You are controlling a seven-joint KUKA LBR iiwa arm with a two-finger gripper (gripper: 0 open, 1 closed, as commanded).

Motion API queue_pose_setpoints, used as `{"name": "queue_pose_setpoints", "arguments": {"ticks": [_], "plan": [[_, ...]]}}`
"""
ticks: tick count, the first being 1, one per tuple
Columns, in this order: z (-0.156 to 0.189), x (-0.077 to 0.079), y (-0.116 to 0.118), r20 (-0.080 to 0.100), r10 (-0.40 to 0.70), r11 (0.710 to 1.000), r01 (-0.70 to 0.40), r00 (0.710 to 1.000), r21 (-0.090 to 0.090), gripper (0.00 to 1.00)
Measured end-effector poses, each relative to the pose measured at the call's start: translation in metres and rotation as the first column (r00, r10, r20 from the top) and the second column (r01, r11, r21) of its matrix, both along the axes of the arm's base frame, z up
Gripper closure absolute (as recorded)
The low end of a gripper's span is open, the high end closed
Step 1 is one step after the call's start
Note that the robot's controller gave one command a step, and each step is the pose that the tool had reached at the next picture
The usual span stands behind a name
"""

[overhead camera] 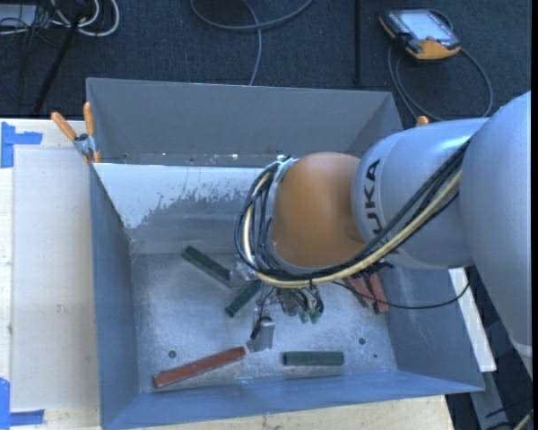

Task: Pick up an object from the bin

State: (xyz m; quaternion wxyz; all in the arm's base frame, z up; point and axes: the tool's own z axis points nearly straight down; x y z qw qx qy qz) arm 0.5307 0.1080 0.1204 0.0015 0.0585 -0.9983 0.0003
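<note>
My gripper hangs low over the bin floor, near the middle and toward the front, mostly hidden under the arm's orange cover. Just to its upper left lies a short dark green bar, tilted. Another dark green bar lies farther left and back, slanting. A long reddish-brown stick rests on the floor to the gripper's lower left, its right end close to the gripper's tip. A dark green bar lies flat to the lower right. Nothing shows as held.
A red thing lies at the bin's right side, half hidden by the arm. The arm and its cables cover the bin's right and back middle. Bare floor shows at the left and front left.
</note>
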Motion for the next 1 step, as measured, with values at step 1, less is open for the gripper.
{"name": "queue_pose_setpoints", "arguments": {"ticks": [1], "plan": [[-0.0494, 0.0749, -0.0186, 0.006, -0.1, 0.995, 0.1, 0.995, 0.002, 1.0]]}}
